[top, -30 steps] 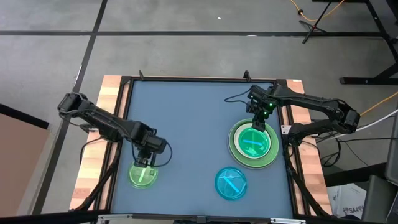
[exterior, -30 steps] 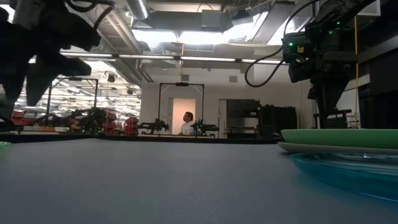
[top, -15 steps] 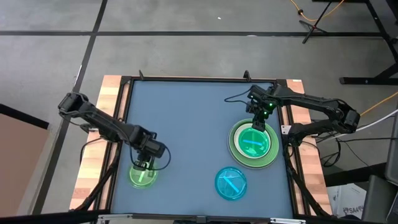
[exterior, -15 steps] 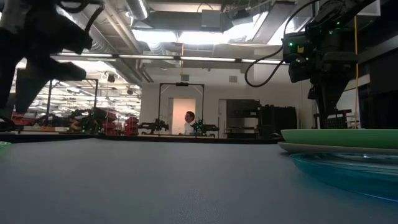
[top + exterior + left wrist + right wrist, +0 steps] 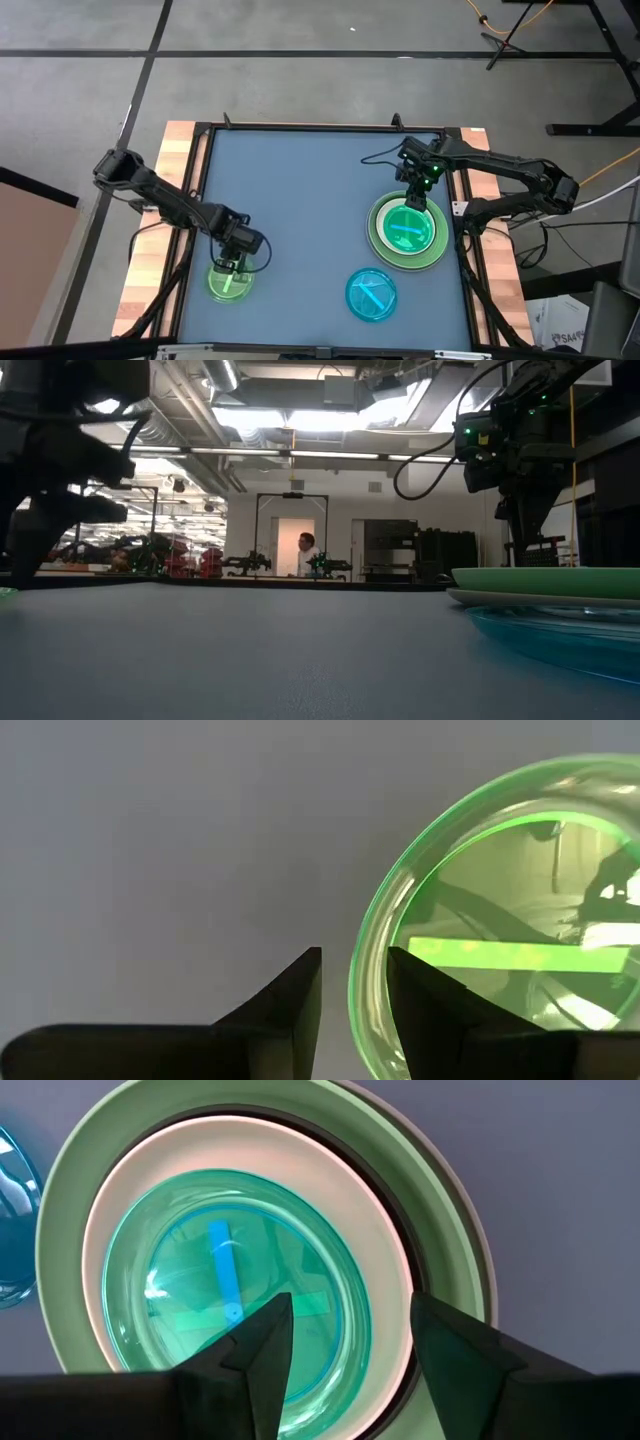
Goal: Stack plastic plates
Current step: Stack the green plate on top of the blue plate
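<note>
A small translucent green plate lies flat on the blue table near its near-left corner. My left gripper hangs low over that plate's far rim, open by a narrow gap, with one finger outside the rim and one over the plate. On the right stands a stack: grey, light green, a dark rim, white, and a translucent green-blue top. My right gripper is open above the stack's far edge. A translucent blue plate lies alone near the near edge.
A dark frame rings the table, with wooden boards along both sides. The table's middle and far left are bare blue mat. In the low view a person stands far off in the room behind.
My left gripper has moved a little toward the table's near edge and down, closing in on the small green plate's far rim. The plates have kept their places.
</note>
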